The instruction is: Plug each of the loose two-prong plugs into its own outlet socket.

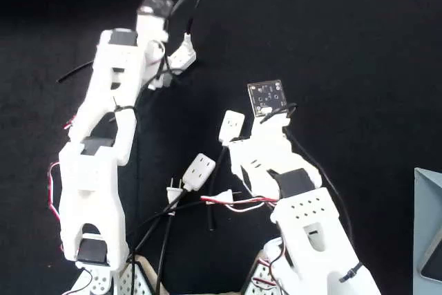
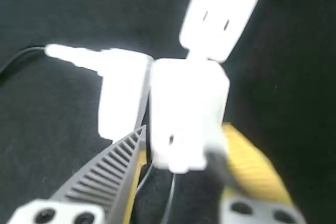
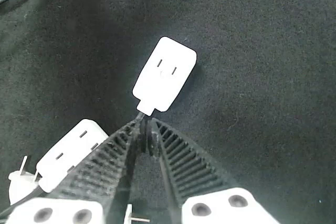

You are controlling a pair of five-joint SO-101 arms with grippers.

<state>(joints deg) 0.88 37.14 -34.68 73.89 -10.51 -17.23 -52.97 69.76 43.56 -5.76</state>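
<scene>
Two-prong plug (image 1: 173, 191) is being left loose near the desk's (image 1: 359, 67) front edge, its prongs pointing toward the far edge, just beside a tilted outlet socket (image 1: 199, 171). A second socket (image 3: 164, 74) is lying mid-desk, slots up, its long axis running toward the far edge. Its cord (image 3: 149, 140) is under the shut, empty right gripper (image 3: 147, 123) just behind it. Toward the far left, a blurred white plug (image 2: 184, 108) is at the left gripper's opening jaws, with a third socket (image 2: 223, 17) just beyond.

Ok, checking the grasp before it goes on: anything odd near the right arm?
Yes: the right arm's jaws are shut above the black cord just behind the socket, not on its body, so it is not held.
</scene>
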